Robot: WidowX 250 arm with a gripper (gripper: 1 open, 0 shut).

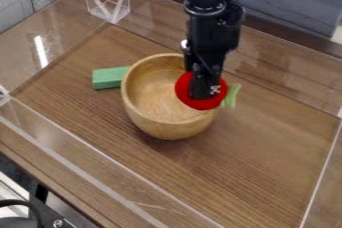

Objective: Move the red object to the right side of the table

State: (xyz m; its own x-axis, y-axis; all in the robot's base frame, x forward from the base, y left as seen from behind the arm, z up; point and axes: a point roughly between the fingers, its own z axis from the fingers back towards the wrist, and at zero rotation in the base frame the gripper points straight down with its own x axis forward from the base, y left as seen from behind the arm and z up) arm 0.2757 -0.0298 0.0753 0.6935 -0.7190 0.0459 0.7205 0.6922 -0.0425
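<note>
jaws pinched on red object [203,91], above right rim of wooden bowl [154,117], green block [110,76] beside it on counter [267,152]

Your gripper [202,80] hangs straight down, clamped on the red object [203,91], right over the far right rim of the wooden bowl [167,107]; that bowl blocks any drop directly below and to the left. Beyond the bowl, left of your hand, the green block [110,76] lies flat. To the right and toward the camera the table [274,152] is bare wood until the clear acrylic walls [323,187].
</note>
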